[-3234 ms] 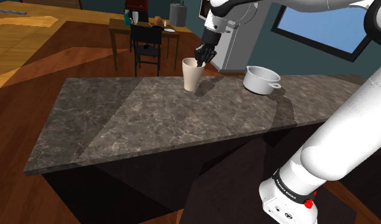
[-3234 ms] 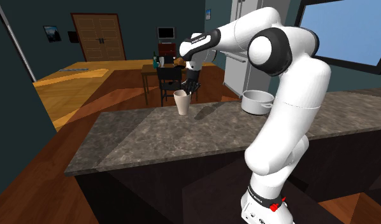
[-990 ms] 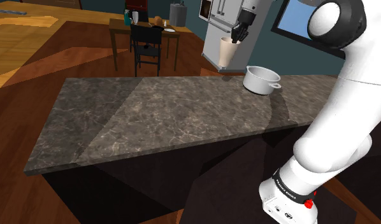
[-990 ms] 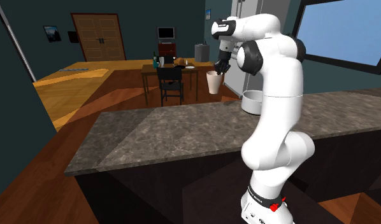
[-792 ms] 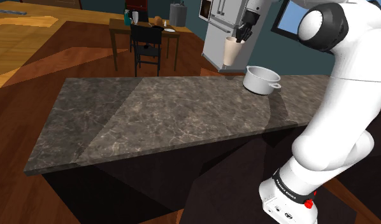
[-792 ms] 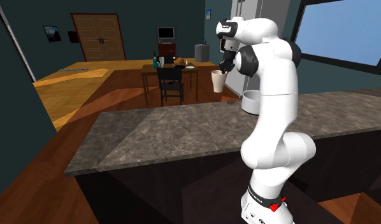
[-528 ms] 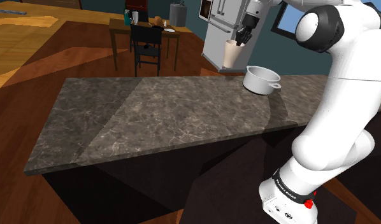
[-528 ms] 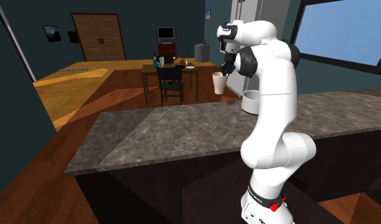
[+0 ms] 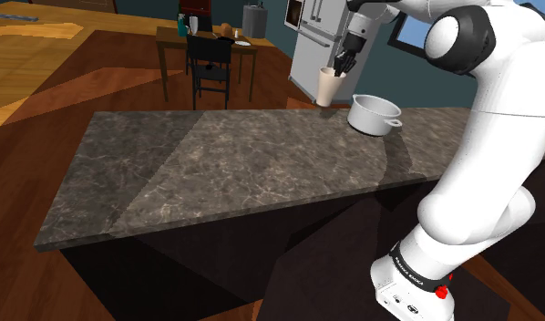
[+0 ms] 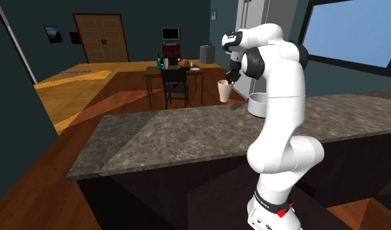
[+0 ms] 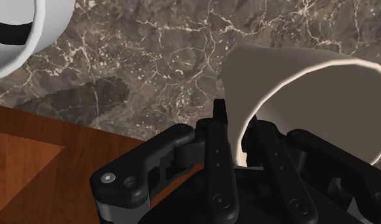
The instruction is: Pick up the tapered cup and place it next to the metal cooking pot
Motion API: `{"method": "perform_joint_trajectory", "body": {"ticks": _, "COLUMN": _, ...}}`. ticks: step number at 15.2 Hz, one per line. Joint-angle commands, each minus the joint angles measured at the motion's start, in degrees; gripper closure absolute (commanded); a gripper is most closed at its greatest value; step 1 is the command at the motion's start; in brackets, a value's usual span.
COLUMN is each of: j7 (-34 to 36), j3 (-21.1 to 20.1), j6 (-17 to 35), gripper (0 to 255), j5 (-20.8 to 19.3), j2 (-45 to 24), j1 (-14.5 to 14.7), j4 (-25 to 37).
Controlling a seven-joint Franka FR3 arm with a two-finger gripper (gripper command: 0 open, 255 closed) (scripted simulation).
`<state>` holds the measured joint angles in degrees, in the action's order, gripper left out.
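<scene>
The tapered cup (image 9: 329, 87) is cream-white and upright, and my gripper (image 9: 342, 64) is shut on its rim from above. It hangs low over the far edge of the dark marble counter (image 9: 234, 164), just to the shoulder view's left of the pot (image 9: 373, 114), a white-grey pot with side handles. In the second exterior view the cup (image 10: 223, 91) sits under the gripper (image 10: 231, 76), and the arm partly hides the pot (image 10: 256, 103). In the wrist view the fingers (image 11: 218, 146) clasp the wall of the cup (image 11: 304, 83), with the pot's rim (image 11: 30, 38) a short way off. Whether the cup touches the counter I cannot tell.
The counter (image 11: 164, 57) ends close to the cup, with wood floor (image 11: 30, 159) below. Behind it stand a dining table with a chair (image 9: 210, 68) and a grey fridge (image 9: 312, 36). The robot's stand (image 9: 412, 283) is at the shoulder view's lower right.
The gripper has carried the cup from mid-counter over towards the pot. In the last half second it came down a little with the cup still clasped.
</scene>
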<state>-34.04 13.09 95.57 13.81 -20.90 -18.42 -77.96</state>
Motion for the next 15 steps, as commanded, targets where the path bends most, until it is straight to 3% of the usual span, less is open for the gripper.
{"method": "perform_joint_trajectory", "body": {"ticks": 1, "j7": -0.26, "j3": -0.02, "j6": 1.78, "gripper": 255, "j5": 0.01, "j2": 0.18, "j1": 0.15, "j4": -1.93}}
{"method": "perform_joint_trajectory", "body": {"ticks": 15, "j7": -2.07, "j3": -0.30, "j6": 11.92, "gripper": 255, "j5": 0.71, "j2": -0.75, "j1": 0.63, "j4": -11.32}}
